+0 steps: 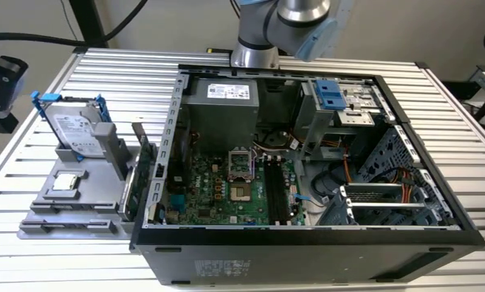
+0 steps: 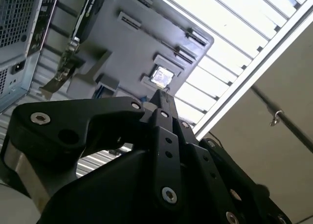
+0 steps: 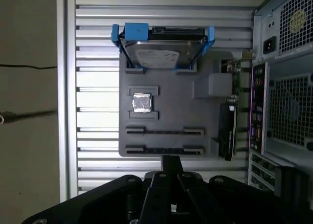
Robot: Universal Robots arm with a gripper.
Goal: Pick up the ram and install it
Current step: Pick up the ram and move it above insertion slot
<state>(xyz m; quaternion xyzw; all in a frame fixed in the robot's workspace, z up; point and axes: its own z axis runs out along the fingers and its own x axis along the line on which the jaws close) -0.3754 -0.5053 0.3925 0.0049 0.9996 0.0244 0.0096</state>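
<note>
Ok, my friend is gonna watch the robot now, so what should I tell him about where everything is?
Gripper: shut, holding nothing, hovering above the gray parts holder.
Ram: thin dark sticks that seem to stand in the holder's two long slots, near the processor chip and hard drive.
Memory slots: on the motherboard inside the open computer case.
Done: nothing yet; the ram is not picked up.
Left: picking it up and installing it.
</note>
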